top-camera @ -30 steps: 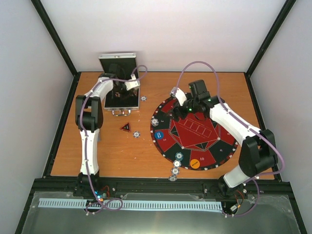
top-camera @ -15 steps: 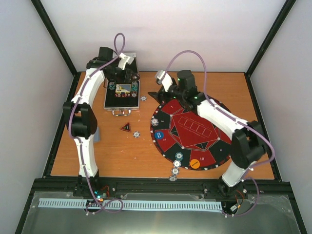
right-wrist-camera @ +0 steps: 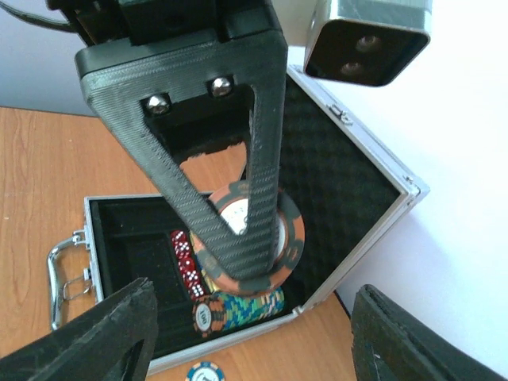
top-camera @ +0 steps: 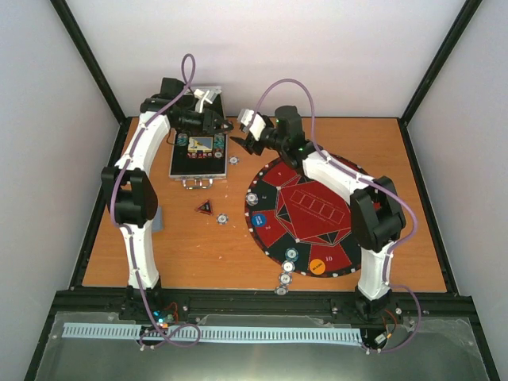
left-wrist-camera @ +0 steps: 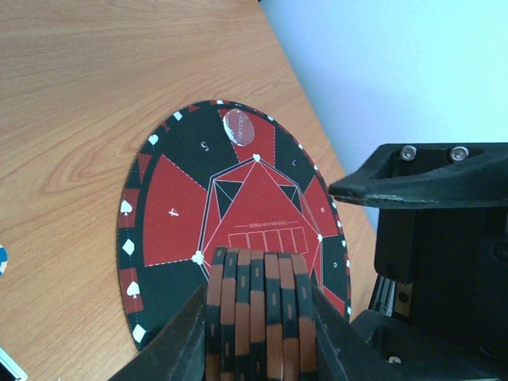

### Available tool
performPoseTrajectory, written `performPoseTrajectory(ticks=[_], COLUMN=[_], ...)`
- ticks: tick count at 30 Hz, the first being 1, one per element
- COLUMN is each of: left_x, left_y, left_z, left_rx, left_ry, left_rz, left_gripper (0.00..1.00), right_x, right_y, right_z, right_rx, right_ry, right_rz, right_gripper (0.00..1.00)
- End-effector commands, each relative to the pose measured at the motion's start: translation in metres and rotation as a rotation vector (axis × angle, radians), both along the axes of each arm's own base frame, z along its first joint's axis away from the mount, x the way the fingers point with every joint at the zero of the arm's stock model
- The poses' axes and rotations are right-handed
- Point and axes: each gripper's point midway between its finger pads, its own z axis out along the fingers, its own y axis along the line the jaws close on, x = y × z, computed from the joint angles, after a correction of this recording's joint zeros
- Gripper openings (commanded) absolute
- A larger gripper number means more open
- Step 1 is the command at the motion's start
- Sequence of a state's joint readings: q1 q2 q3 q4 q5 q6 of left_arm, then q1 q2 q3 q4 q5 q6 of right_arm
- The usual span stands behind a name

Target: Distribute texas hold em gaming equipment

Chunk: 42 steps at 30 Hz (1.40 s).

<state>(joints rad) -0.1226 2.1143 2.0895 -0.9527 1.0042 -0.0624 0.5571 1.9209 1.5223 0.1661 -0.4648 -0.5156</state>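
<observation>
The left gripper [top-camera: 224,125] was clamped on an edge-on stack of orange-and-black spotted poker chips [left-wrist-camera: 258,305], held up near the right edge of the open silver-rimmed, black foam-lined case [right-wrist-camera: 333,182]. The right gripper [top-camera: 243,136] faced it from just beside, with its jaws spread wide and touching nothing. The round red-and-black felt mat [left-wrist-camera: 171,206] lay to the right, several loose chips [top-camera: 284,279] crowding its near rim. Bare orange wooden table [top-camera: 182,246] stretched along the near left edge.

The left arm [top-camera: 141,159] and right arm [top-camera: 337,173] are white with black joints, purple cables [top-camera: 279,80] and black fingers [right-wrist-camera: 87,341].
</observation>
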Motion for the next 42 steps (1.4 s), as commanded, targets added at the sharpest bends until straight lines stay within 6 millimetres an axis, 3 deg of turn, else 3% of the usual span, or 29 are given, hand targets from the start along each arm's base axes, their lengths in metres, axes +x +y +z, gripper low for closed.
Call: performPoseTrajectory(ticks=[1, 6, 10, 18, 26, 39, 40, 42], left_x=[-0.012, -0.014, -0.018, -0.024, -0.027, -0.03, -0.03, -0.029], left_y=[-0.006, -0.008, -0.011, -0.012, -0.017, -0.02, -0.02, -0.02], left_z=[0.032, 0.032, 0.034, 0.037, 0.041, 0.034, 0.034, 0.032], left_rx=[-0.071, -0.087, -0.117, -0.142, -0.15, -0.163, -0.163, -0.162], left_ry=[-0.011, 0.003, 0.021, 0.029, 0.012, 0.038, 0.036, 0.038], left_rz=[-0.025, -0.037, -0.057, -0.079, -0.095, -0.116, -0.117, -0.117], left_gripper=[0.0, 0.01, 0.01, 0.01, 0.01, 0.01, 0.02, 0.15], right_x=[0.006, 0.011, 0.012, 0.019, 0.022, 0.02, 0.02, 0.019], right_y=[0.011, 0.019, 0.023, 0.023, 0.025, 0.024, 0.024, 0.023], right_z=[0.006, 0.001, 0.003, 0.0, -0.004, 0.003, 0.004, 0.007], right_rx=[-0.033, -0.053, -0.056, -0.083, -0.121, -0.123, -0.12, -0.112], right_ry=[-0.083, -0.072, -0.073, -0.085, -0.1, -0.111, -0.106, -0.097], right_rz=[0.049, 0.085, 0.106, 0.085, 0.098, 0.101, 0.101, 0.099], right_gripper=[0.66, 0.64, 0.68, 0.52, 0.53, 0.12, 0.12, 0.03])
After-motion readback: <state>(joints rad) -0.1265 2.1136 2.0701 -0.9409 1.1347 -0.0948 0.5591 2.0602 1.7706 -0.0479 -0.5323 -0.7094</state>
